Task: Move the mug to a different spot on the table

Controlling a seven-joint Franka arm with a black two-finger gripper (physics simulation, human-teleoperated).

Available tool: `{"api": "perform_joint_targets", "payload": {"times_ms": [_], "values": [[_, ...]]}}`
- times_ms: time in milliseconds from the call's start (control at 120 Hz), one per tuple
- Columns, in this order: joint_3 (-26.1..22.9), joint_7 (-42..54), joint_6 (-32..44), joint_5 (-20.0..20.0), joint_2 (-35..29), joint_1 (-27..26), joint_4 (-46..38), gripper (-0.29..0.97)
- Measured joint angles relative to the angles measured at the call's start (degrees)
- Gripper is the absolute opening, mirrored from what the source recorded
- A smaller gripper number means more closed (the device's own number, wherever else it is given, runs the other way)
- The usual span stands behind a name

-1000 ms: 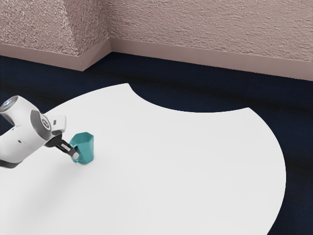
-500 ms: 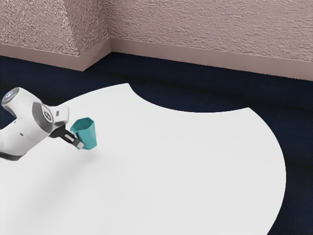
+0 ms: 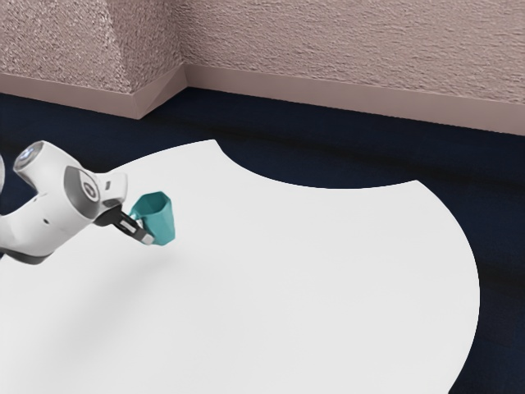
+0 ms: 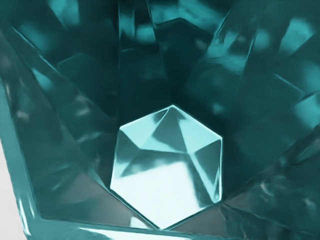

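Rough pinkish plaster wall at the back, plain skirting board along its foot, dark blue floor below. White table with a curved outline and a rounded notch in its far edge, taking up most of the exterior view. Entering from the exterior view's left: white arm, bent at the wrist and reaching right. Black gripper at its end, clamped on the wall of the teal mug. One finger seen lying against the outside of the wall on the side facing the arm; the other hidden by the mug. Mug faceted and tilted, mouth upward and leaning slightly toward the arm. Position: over the table's left part in the exterior view, near the far-left edge, well apart from the notch. Contact between mug base and table: not determinable. Wrist view looking straight into the mug: dark teal faceted inner walls all round, pale hexagonal bottom directly under the hand, sliver of white table at one corner beyond the rim.
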Motion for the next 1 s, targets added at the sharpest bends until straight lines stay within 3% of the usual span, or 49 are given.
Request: {"api": "perform_joint_targets", "payload": {"times_ms": [517,633,750,1000], "values": [[-4.4,-0.1,-0.1,-2.6,7.3,1.9,6.1,0.01],[-7.2,-0.1,-0.1,-3.0,6.8,4.5,5.2,0.01],[-7.6,-0.1,-0.1,-3.4,3.9,4.7,1.9,0.01],[-10.7,-0.1,0.0,-4.9,3.9,4.7,1.1,0.01]]}}
